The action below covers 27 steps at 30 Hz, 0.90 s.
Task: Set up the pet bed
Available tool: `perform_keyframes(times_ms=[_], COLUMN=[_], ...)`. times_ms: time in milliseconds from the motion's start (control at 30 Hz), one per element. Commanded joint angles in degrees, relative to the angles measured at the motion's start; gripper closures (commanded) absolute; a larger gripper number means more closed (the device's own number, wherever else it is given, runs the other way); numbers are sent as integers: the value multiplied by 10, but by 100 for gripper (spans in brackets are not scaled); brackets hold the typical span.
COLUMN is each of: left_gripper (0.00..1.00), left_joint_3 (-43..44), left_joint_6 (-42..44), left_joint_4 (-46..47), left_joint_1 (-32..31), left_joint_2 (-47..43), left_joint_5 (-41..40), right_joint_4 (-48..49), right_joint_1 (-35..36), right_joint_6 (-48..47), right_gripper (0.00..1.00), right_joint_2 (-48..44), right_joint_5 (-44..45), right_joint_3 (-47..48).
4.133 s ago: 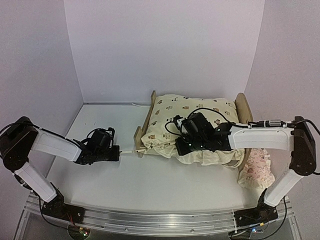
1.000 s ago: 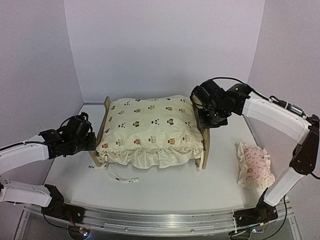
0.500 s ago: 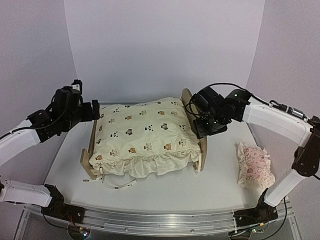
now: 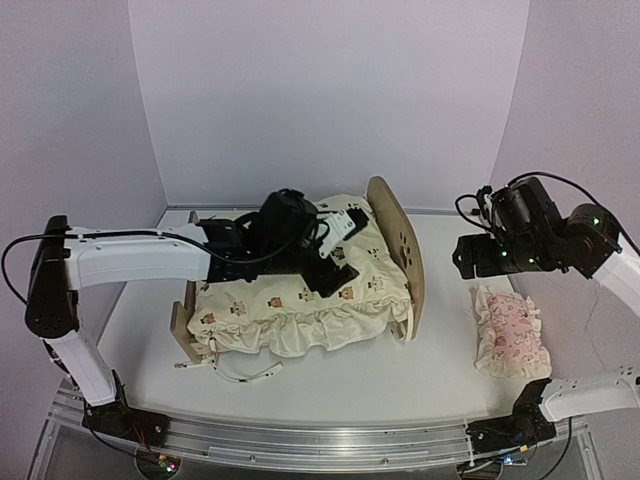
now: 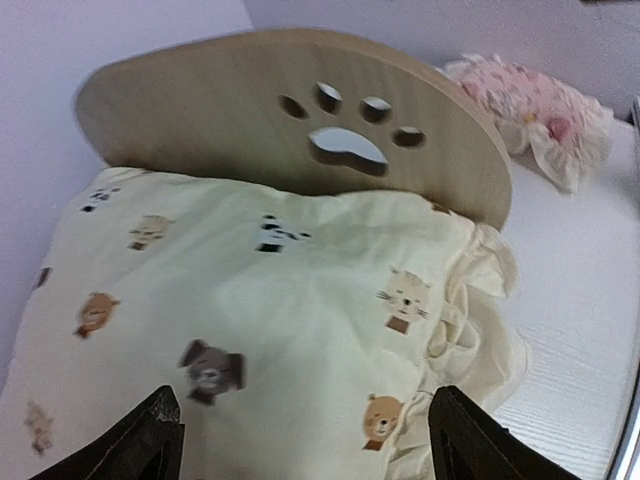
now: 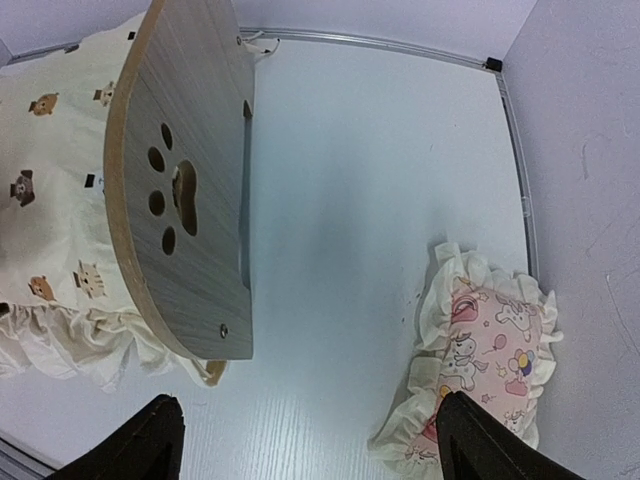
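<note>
The pet bed, a light-wood frame, stands mid-table with its rounded headboard [image 4: 398, 238] and paw-print cutout [image 5: 345, 146] on the right and its low footboard [image 4: 183, 322] on the left. A cream animal-print cushion [image 4: 290, 295] covers the frame. My left gripper [image 4: 335, 255] hovers open just above the cushion [image 5: 250, 300], pointing at the headboard [image 5: 200, 110], with nothing between its fingers [image 5: 150, 445]. My right gripper [image 4: 468, 258] hangs open over bare table to the right of the headboard [image 6: 195, 200], holding nothing.
A small pink ruffled pillow [image 4: 510, 332] lies at the right edge of the table, also in the right wrist view [image 6: 490, 350]. A white tie [image 4: 245, 372] trails onto the table in front of the bed. Walls close in the back and both sides.
The right gripper has let go of the headboard and pulled back to the right. The left arm has swung from the left side over the cushion. The bed has shifted and turned slightly.
</note>
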Motion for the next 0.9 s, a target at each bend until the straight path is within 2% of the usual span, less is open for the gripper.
perform_keyframes(times_ms=[0, 267, 500, 667, 767, 867], left_gripper=[16, 24, 26, 31, 36, 47], left_joint_3=[48, 69, 100, 135, 148, 153], left_joint_6=[78, 128, 161, 181, 187, 192], left_joint_4=[52, 136, 144, 135, 135, 137], left_joint_1=[-14, -38, -42, -41, -42, -42], left_joint_2=[44, 114, 165, 210, 227, 236], left_joint_5=[73, 73, 52, 28, 6, -11], right_joint_4=[-6, -11, -12, -12, -12, -13], right_joint_1=[1, 1, 0, 1, 1, 0], right_joint_6=[18, 28, 27, 27, 27, 26], right_gripper=[13, 14, 15, 16, 16, 17], right_joint_2=[-31, -52, -55, -57, -61, -64], right_joint_5=[3, -5, -13, -18, -22, -25], right_joint_3=[-38, -68, -77, -85, -90, -93])
